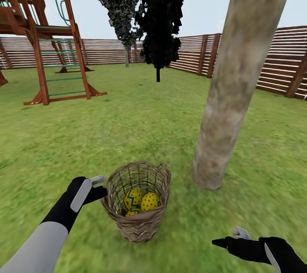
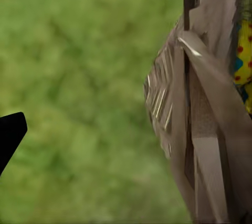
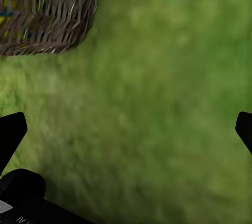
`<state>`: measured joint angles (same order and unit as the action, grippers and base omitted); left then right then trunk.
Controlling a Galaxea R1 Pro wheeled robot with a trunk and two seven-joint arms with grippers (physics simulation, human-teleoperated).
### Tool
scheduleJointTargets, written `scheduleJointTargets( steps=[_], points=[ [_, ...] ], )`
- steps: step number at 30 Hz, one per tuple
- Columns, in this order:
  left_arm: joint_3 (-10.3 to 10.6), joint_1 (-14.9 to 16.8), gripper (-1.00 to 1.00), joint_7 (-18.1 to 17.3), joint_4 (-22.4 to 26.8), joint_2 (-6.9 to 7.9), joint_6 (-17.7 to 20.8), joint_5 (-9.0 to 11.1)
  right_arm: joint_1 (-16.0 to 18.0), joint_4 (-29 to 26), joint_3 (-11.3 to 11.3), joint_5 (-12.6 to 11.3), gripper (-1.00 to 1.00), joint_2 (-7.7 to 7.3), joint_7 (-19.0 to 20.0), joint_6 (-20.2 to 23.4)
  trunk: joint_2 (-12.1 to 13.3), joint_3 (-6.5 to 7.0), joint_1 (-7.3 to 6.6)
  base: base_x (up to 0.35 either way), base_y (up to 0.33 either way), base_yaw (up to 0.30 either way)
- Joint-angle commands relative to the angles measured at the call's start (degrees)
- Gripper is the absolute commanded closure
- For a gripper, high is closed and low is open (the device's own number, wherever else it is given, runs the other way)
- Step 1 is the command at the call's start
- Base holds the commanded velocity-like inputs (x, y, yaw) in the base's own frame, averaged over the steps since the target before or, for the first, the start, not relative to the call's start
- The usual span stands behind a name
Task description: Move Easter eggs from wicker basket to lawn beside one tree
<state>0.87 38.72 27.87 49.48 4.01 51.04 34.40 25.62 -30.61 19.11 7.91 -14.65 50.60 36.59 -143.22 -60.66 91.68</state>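
Note:
The wicker basket stands upright on the lawn, just left of the thick pale tree. Three yellow Easter eggs lie inside it: one, a second and a third lower down. My left gripper is open beside the basket's left rim; in the left wrist view a black fingertip shows, with the basket wall and a dotted egg close by. My right gripper hangs open over bare grass to the basket's right, the basket a short way off.
A wooden play set stands at the far left. A thin-trunked tree with black foliage and another leafy tree stand further back. A slatted wooden fence encloses the garden. Grass stretches around the thick trunk's base.

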Motion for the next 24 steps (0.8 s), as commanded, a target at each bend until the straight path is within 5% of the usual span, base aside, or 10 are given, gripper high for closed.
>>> scheduleJointTargets(
  steps=[1,24],
  points=[
    [0.09,-0.01,-1.0,0.52,0.08,0.03,0.1,0.58,0.04,-0.07,0.4,0.61,-1.0,0.06,0.48,0.32,0.38,0.13,-0.23,0.0,0.0,0.0],
    [0.31,0.04,-1.0,0.61,5.67,0.13,0.59,0.57,0.04,0.02,0.31,0.7,-1.0,0.88,0.01,-1.01,9.61,4.26,-5.28,0.0,0.0,0.0]
  ],
)
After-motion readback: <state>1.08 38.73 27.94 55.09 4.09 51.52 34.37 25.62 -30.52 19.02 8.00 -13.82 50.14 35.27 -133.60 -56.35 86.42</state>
